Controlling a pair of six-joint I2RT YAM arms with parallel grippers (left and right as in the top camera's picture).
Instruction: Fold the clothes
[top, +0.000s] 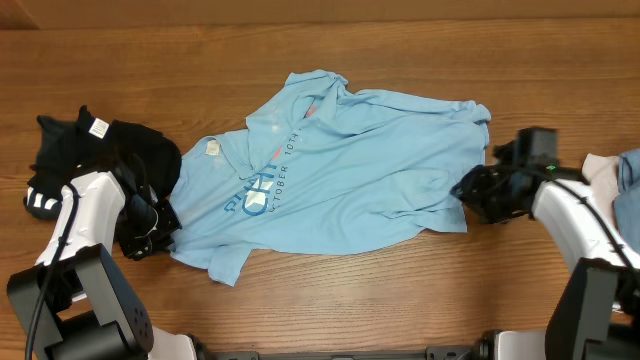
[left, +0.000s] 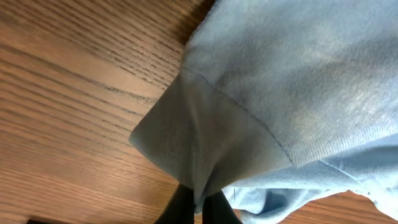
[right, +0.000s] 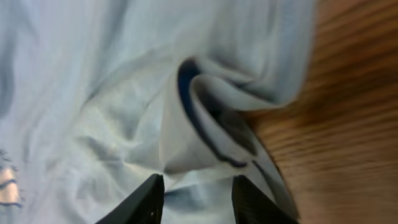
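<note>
A light-blue T-shirt (top: 340, 160) with blue print lies crumpled and spread across the middle of the wooden table. At its lower left corner my left gripper (top: 160, 225) is shut on a sleeve edge. In the left wrist view the black fingertips (left: 180, 208) pinch the pale cloth (left: 205, 143), which hangs out over the wood. My right gripper (top: 462, 190) is at the shirt's right edge. In the right wrist view it (right: 198, 186) stands open, its jaws apart over a rumpled fold (right: 205, 118) of the shirt's hem.
A black garment (top: 110, 150) with a white label lies bunched at the far left, beside my left arm. More pale cloth (top: 615, 175) lies at the right edge of the table. Bare wood (top: 400, 290) shows in front of the shirt.
</note>
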